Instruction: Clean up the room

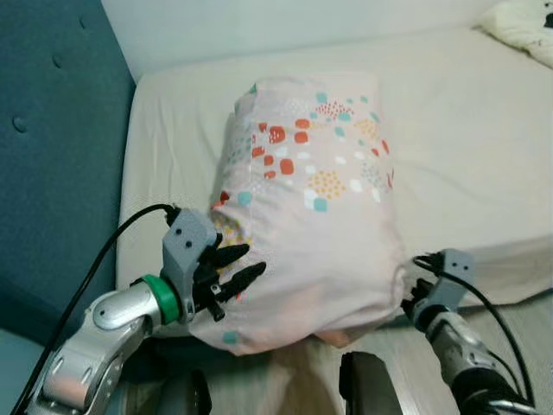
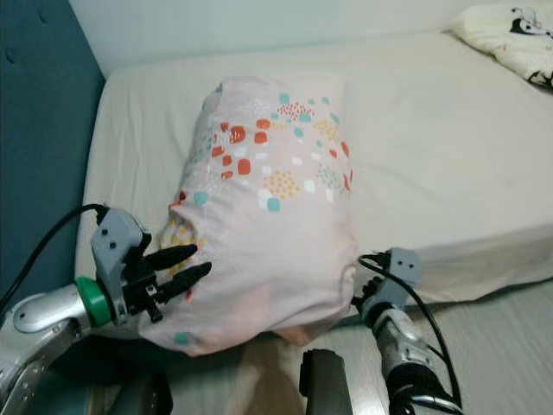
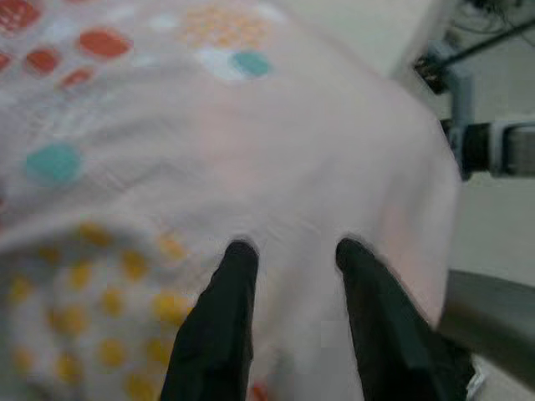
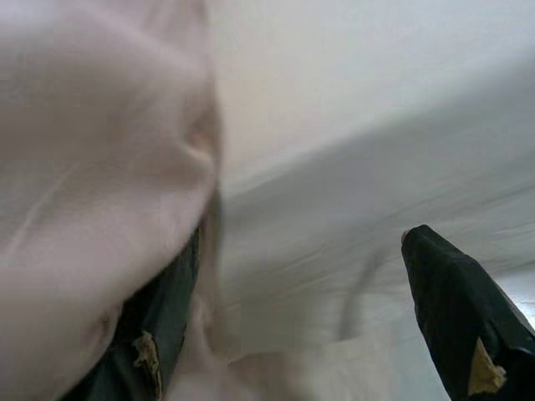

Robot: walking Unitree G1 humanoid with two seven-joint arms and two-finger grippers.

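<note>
A large pink pillow (image 1: 302, 207) with red, teal and yellow dots is lying on the bed (image 1: 467, 156), its near end hanging slightly over the mattress edge toward the robot. A blue padded headboard (image 1: 52, 156) is standing along the left, and a second white pillow (image 1: 523, 26) is sitting at the far right corner.

The left claw (image 1: 232, 275) is pressing against the pillow's near left side with its 2 black fingers (image 3: 219, 326) apart, tips resting on the fabric without pinching any of it. The right claw (image 4: 309, 334) is sitting at the pillow's near right corner, fingers spread wide, 1 finger tucked against the cloth and the other out over the sheet.

The step in hand appears to be squaring or shifting the pillow between both arms as part of tidying the bed. The next move is probably calling for both claws pushing inward together, so the soft bulk is squeezed evenly rather than slipping sideways, then sliding it up toward the headboard.
</note>
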